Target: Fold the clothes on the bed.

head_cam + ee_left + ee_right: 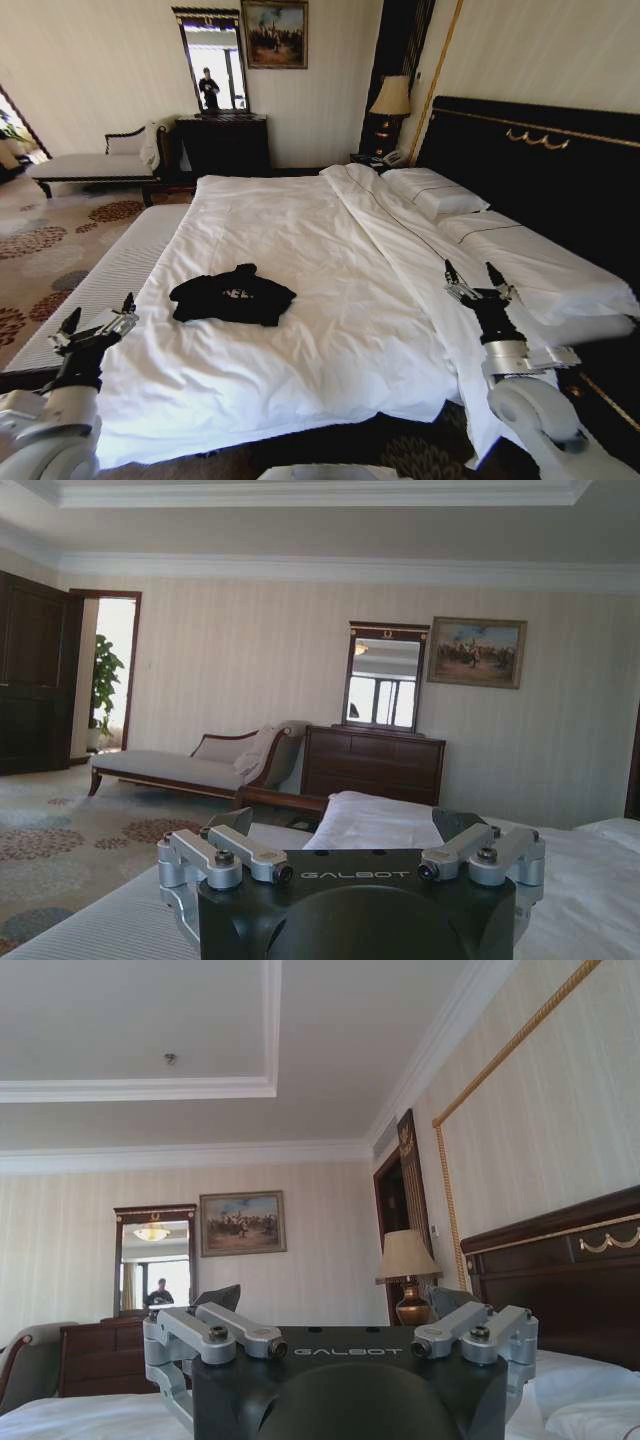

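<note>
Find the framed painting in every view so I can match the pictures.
Head view: framed painting on the far wall, top centre.
Left wrist view: painting on the far wall, beside the mirror above the dresser.
Right wrist view: painting between mirror and lamp.
Shared landmark: the mirror adjoining it.

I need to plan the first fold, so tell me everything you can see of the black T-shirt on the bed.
The black T-shirt lies crumpled in a low, roughly bunched heap, not spread flat. Its fabric looks soft and matte, with small white lettering near the middle and one fold poking up at its far edge. It rests on the white duvet of the bed, nearer the foot end and toward the robot's left. Nothing else touches it; both grippers are apart from it.
</note>
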Controlling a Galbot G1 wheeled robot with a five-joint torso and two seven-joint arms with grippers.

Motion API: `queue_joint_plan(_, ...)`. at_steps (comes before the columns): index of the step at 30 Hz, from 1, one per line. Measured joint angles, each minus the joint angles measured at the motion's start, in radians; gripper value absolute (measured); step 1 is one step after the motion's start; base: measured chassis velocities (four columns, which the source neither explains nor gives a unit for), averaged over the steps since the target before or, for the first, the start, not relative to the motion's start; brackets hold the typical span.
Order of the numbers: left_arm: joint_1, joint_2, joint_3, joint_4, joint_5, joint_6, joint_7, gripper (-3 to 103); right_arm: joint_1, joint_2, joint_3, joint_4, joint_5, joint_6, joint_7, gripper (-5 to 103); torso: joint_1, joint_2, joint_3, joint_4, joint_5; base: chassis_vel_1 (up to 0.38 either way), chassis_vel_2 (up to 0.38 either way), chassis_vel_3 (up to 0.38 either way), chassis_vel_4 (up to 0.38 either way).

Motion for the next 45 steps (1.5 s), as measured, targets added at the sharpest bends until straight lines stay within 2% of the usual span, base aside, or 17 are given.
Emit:
queue_joint_plan(29,-0.01,0.007,0.004,0.014,0.001,0.0,0.0,100,0.009,0.006,-0.013,-0.01,-0.009,-0.002,0.002,100,0.0,0.0,0.0,0.0001,-0.0001,0.077,0.066,-0.067,-0.067)
queue_joint_plan(45,-0.012,0.016,0.002,0.022,0.003,0.0,0.0,100,0.034,0.001,-0.041,-0.026,-0.02,0.001,-0.001,100,0.0,0.0,0.0,0.0001,-0.0002,0.0,0.0,0.0,0.0)
